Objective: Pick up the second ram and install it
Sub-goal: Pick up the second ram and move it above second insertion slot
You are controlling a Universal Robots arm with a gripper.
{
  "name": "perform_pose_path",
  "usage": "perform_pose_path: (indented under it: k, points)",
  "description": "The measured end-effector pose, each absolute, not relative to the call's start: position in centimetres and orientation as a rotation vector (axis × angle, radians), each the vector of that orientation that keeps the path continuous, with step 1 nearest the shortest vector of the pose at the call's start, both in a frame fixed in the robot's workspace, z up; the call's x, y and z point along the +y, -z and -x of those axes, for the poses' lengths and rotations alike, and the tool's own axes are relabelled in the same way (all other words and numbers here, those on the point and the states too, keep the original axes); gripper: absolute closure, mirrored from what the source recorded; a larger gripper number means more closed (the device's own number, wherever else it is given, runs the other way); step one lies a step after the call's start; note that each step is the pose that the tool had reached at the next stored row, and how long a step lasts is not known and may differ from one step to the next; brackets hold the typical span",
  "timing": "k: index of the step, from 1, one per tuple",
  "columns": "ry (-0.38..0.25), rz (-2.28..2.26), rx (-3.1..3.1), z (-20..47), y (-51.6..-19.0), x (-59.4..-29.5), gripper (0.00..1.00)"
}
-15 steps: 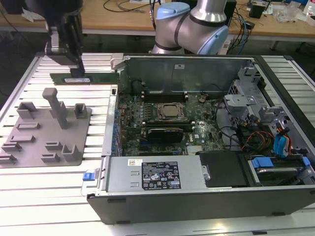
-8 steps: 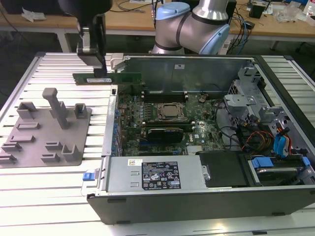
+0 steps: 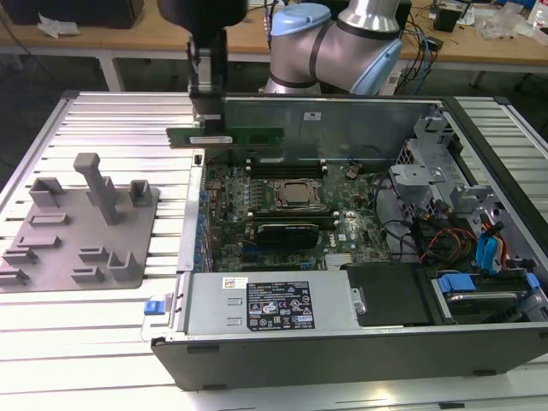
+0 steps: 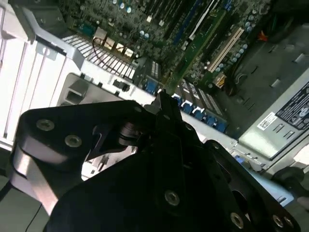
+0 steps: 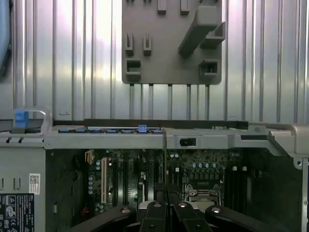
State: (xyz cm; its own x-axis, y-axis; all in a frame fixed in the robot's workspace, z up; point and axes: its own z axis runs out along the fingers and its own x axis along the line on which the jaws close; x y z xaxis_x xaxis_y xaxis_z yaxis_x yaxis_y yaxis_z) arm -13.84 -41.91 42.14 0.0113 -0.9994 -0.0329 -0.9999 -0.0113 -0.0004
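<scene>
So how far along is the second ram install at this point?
Pickup looks done: the gripper is shut on the second ram, held level in the air, clear of the grey fixture block. In hand: the stick hangs above the open computer case, near its wall on the exterior view's left. Left: seating it; it is not yet in any slot on the motherboard.

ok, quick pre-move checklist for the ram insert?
1. Grip: second ram clamped in gripper, held near one end: ok.
2. Attitude: ram level, long edge horizontal in the exterior view: ok.
3. Height: ram raised above the motherboard, not seated: ok.
4. Clearance from the case wall behind it: cannot tell.
5. Ram lined up over a slot: cannot tell.
6. Target slot free, latches open: cannot tell.
</scene>
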Motion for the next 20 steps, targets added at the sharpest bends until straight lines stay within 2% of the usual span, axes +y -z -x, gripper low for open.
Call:
perform_pose_path:
  k: [9,20]
  points:
    - [-0.036,2.217,2.192,8.9,-41.5,-41.9,0.91]
    - [-0.035,2.218,2.192,7.0,-39.3,-41.8,0.91]
